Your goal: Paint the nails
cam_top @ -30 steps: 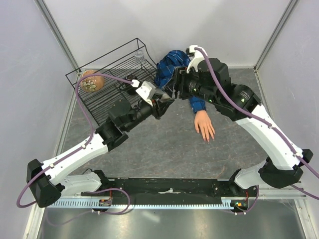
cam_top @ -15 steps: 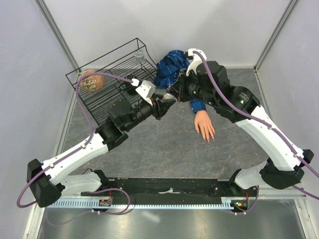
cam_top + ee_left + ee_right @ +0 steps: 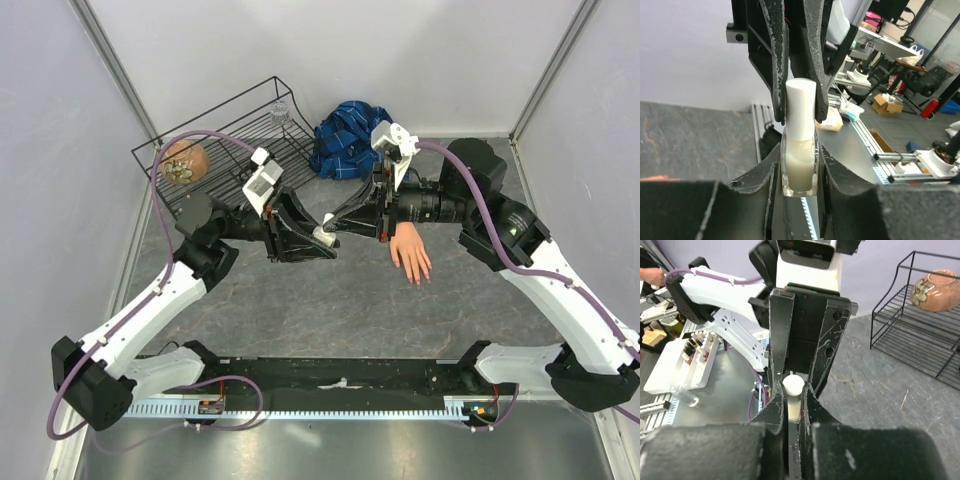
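While left pincer (image 3: 322, 238) pinches bottle (image 3: 800, 167), right pincer (image 3: 792, 391) is at cap (image 3: 800, 107); nails (image 3: 421, 280) indistinct.

Right gripper (image 3: 793, 414) jaws at the cap of a white-capped bottle (image 3: 793, 386). Left gripper (image 3: 793, 375) faces it, jaws clamping the same bottle. Black wire rack (image 3: 920, 335) holds a brown floral bowl (image 3: 936, 284). Grey tabletop (image 3: 865, 385).

two arms, left arm (image 3: 160, 300) and right arm (image 3: 560, 290), with one pincer each: left pincer (image 3: 800, 175), right pincer (image 3: 792, 407). one white-capped bottle (image 3: 800, 120). one mannequin hand (image 3: 408, 250) showing five fingers. one plaid sleeve (image 3: 345, 135). one wire rack (image 3: 215, 130), one brown bowl (image 3: 183, 162), one clear glass (image 3: 281, 110).
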Controlling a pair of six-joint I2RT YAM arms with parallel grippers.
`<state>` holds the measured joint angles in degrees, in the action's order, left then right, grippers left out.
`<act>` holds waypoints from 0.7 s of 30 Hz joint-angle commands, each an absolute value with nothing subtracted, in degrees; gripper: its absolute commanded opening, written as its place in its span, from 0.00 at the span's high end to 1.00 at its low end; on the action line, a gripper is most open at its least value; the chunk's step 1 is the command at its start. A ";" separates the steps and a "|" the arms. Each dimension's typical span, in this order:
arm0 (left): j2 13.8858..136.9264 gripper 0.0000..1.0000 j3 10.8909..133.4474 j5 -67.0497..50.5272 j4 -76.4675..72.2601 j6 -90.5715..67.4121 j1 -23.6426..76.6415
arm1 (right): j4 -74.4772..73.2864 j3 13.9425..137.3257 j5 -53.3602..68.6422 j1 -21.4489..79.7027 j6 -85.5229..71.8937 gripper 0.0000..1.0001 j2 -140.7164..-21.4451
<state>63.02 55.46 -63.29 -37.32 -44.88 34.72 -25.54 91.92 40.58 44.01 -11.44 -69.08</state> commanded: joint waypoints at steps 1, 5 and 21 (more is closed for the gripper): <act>57.93 0.98 59.94 -54.47 -19.82 -29.92 33.66 | -28.92 90.79 42.74 44.56 -10.46 0.91 -68.38; 55.90 0.98 61.70 -40.46 -8.72 -16.12 33.92 | -30.14 93.51 28.60 44.56 -13.79 0.46 -68.11; 58.53 0.98 62.14 -4.49 -8.08 3.86 46.05 | -44.20 111.17 0.54 47.46 -27.51 0.28 -78.74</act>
<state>57.10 60.51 -13.67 -3.55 -2.59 43.77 -40.25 107.11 8.69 46.06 -22.17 -75.33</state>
